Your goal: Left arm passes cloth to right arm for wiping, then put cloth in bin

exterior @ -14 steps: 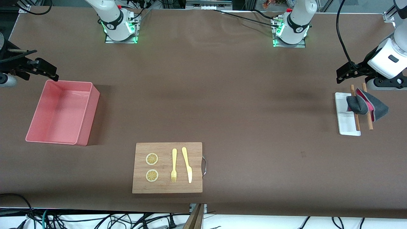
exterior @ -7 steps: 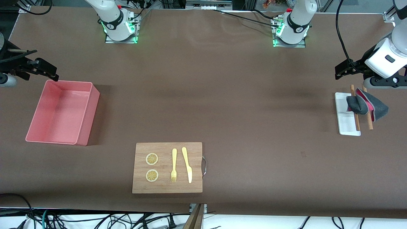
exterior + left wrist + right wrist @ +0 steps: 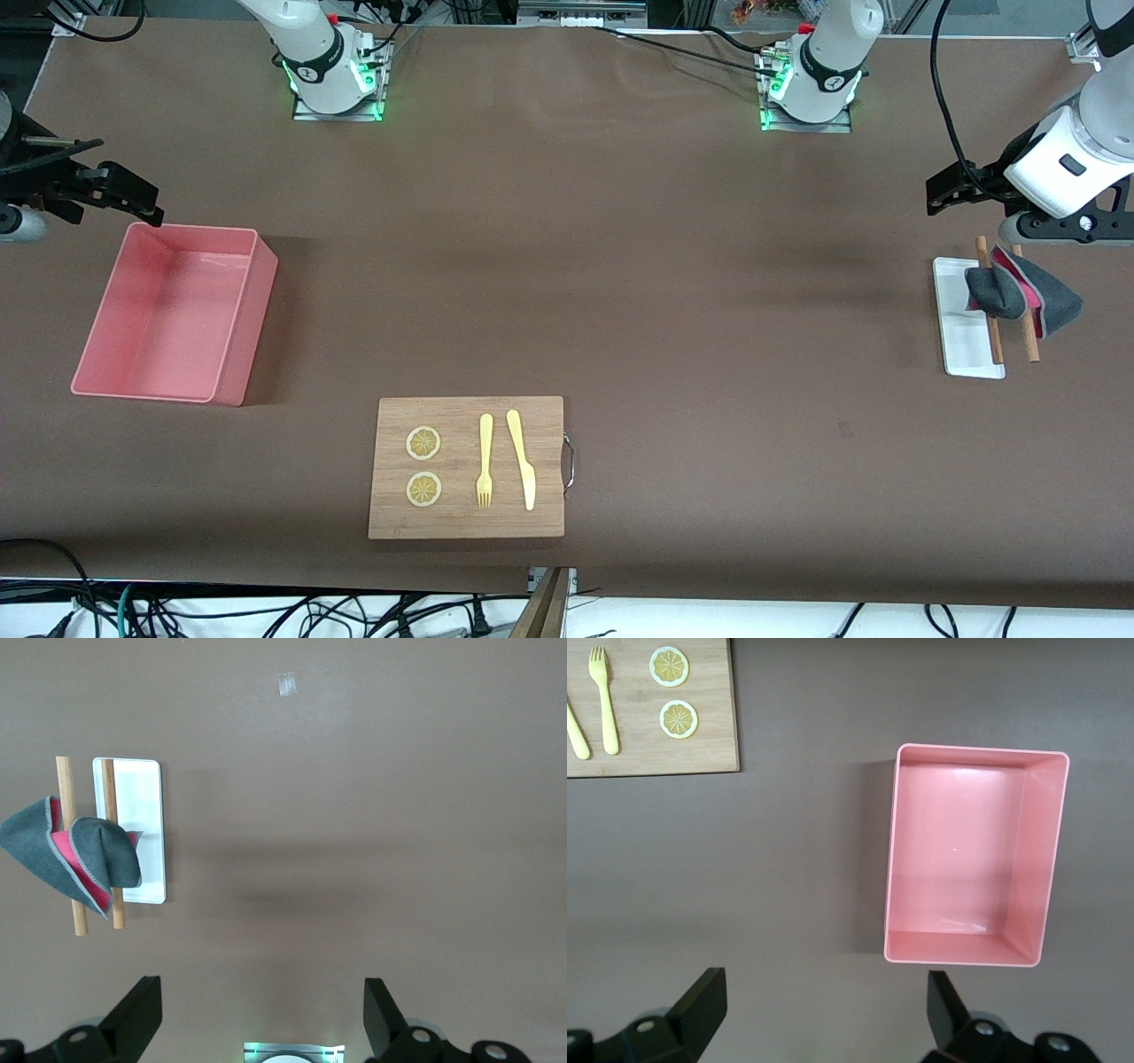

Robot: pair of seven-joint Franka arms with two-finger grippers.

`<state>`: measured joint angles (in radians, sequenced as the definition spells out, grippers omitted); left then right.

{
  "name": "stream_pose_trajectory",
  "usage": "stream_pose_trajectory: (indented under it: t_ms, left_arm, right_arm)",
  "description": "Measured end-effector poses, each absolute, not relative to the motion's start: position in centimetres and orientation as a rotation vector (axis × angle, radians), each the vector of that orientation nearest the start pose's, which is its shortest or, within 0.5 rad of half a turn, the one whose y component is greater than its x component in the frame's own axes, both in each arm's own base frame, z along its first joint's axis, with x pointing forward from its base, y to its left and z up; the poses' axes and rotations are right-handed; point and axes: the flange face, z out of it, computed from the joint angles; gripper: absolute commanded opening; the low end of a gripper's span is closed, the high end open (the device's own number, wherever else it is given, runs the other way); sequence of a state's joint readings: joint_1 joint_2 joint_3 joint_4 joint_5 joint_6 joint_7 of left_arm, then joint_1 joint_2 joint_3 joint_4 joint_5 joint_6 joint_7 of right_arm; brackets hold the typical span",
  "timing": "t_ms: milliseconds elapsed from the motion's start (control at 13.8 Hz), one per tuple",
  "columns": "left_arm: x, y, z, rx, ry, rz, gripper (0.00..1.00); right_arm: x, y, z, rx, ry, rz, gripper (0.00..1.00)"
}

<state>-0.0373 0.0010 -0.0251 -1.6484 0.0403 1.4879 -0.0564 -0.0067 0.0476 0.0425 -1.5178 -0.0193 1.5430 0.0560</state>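
The cloth (image 3: 1019, 297), dark grey with a pink underside, hangs bunched over two wooden rods (image 3: 994, 341) on a white tray (image 3: 966, 354) at the left arm's end of the table. The left wrist view also shows the cloth (image 3: 75, 859). My left gripper (image 3: 946, 190) hovers open and holds nothing, above bare table just off the tray's end, apart from the cloth; its fingers stand wide in its wrist view (image 3: 263, 999). The salmon-pink bin (image 3: 244, 332) sits at the right arm's end, nothing in it (image 3: 957, 850). My right gripper (image 3: 128, 193) waits open above the bin's corner (image 3: 826, 990).
A wooden cutting board (image 3: 465, 523) with a metal handle lies near the front camera, between the two ends. It carries two lemon slices (image 3: 423, 443), a yellow fork (image 3: 485, 461) and a yellow knife (image 3: 523, 461). Both arm bases stand along the table's back edge.
The left arm's hand has drifted slightly away from the cloth and tray. The right arm, cloth and bin have not moved.
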Motion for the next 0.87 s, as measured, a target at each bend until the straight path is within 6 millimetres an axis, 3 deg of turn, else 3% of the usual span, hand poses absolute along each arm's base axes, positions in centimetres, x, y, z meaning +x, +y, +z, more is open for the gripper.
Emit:
stream_pose_trajectory:
  t_ms: [873]
  left_arm:
    - [54.4,-0.1,56.0,-3.071,-0.071,0.368,1.00]
  right_arm:
    - [56.6,1.7,62.0,-3.160,0.033,0.034,1.00]
